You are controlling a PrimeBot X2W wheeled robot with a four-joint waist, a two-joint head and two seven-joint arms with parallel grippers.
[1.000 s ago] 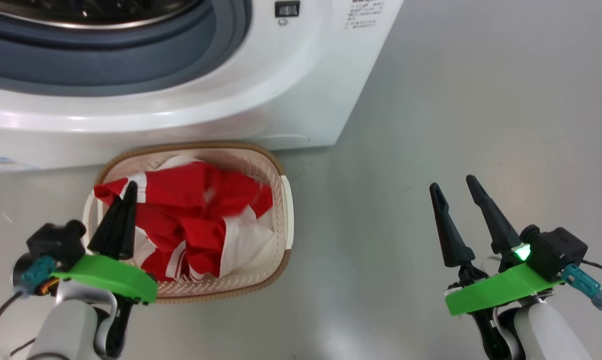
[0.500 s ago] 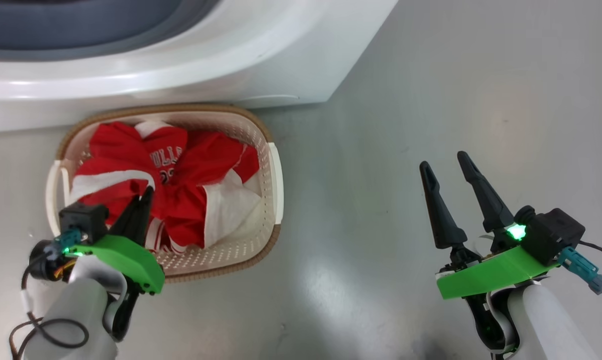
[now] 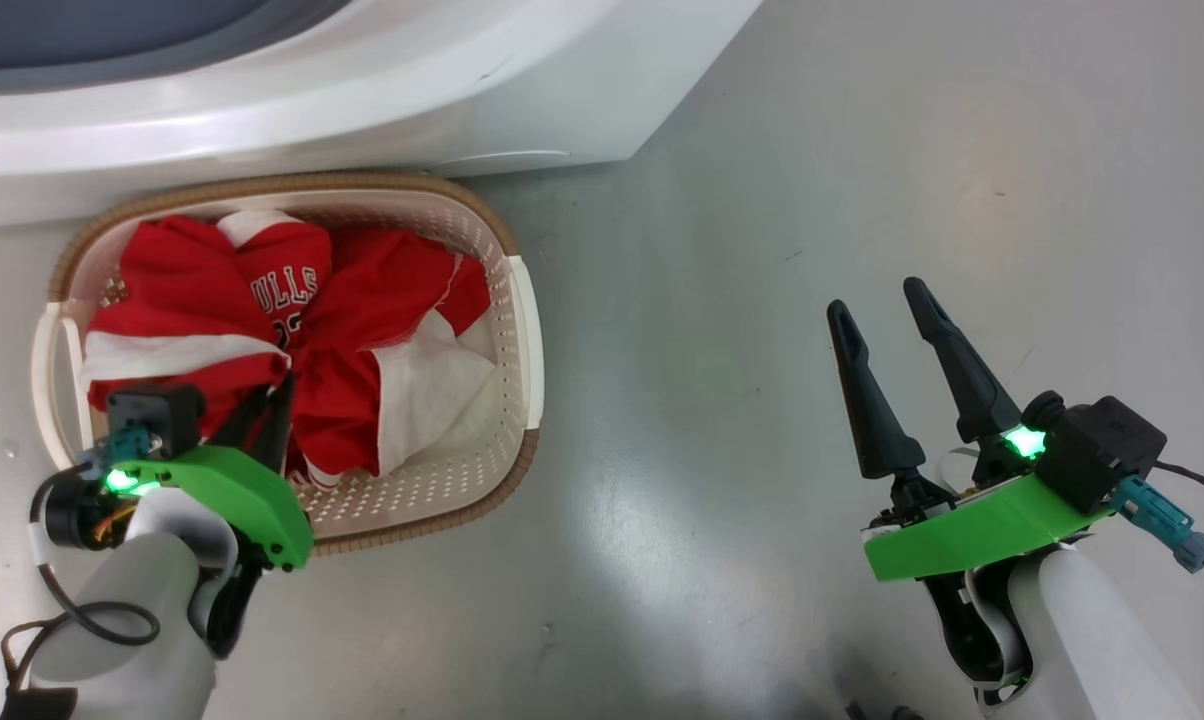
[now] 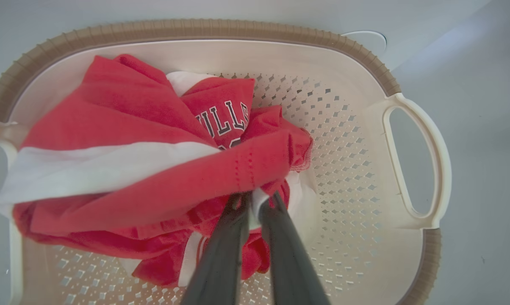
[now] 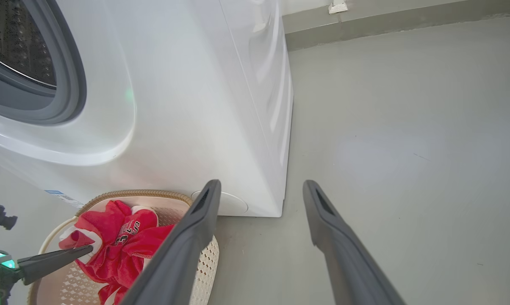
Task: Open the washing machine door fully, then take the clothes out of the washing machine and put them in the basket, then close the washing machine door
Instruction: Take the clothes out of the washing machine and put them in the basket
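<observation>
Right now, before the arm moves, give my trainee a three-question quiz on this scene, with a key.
1. Pick one: the red clothes lie A in the basket, B on the floor, C inside the washer.
2. True or false: the right arm's fingers are pinched shut.
3. Which arm's fingers reach into the basket?
Key: 1 A; 2 false, they stand apart; 3 the left arm's fingers.

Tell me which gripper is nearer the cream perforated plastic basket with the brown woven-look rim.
Left. The left gripper is inside the basket, starting to open at the red and white clothes; the right gripper hangs open over grey floor, off to the basket's right.
</observation>
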